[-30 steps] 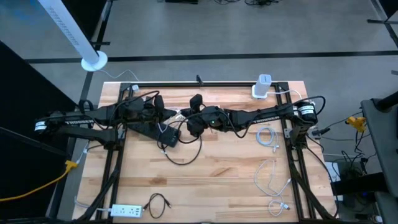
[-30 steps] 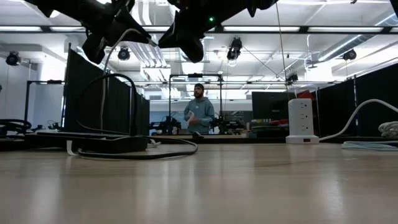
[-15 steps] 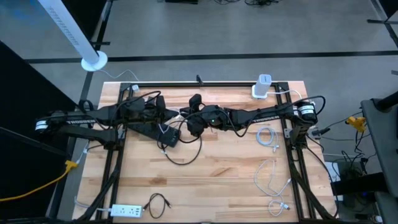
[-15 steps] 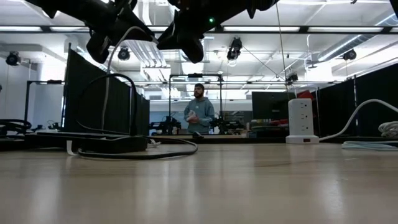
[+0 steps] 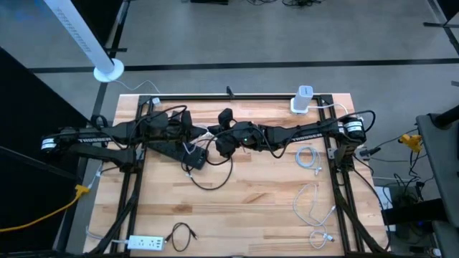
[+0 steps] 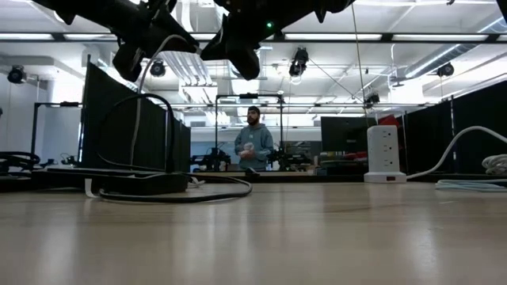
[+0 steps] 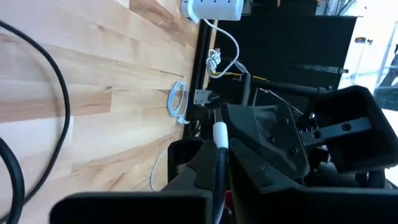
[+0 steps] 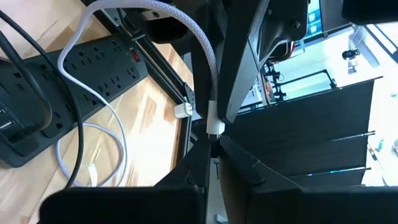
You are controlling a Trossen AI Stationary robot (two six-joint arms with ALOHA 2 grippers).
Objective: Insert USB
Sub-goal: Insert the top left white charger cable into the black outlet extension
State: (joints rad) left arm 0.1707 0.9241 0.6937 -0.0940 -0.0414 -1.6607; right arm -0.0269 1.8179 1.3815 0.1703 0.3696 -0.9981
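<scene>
Both arms meet above the far middle of the wooden table [image 5: 251,208], raised well clear of it. The left gripper [image 7: 217,163] is closed on a white braided cable [image 7: 219,167] just behind its white connector end [image 7: 220,132], which sticks out past the fingertips. The right gripper [image 8: 213,144] is also closed, and it pinches something small at the tip of the same kind of cable; in its wrist view the white connector [image 8: 214,126] sits directly against the fingertips, but I cannot tell if this is a plug, a socket or an adapter. So the USB piece is in the air between the two grippers, not on the table. A black power strip [image 8: 74,81] lies on the table below them, with a black cord [image 5: 211,172] around it. A white tower socket [image 5: 302,99] stands at the far right edge, and spare white cables [image 5: 308,158] lie on the right side. I think the step now is passing the cable end between the grippers. To do it well, one arm should hold firm while the other lines up the connector straight on its axis, checks the flat side orientation, and grips it firmly without bending the cable. A person [image 6: 253,146] stands far behind.
</scene>
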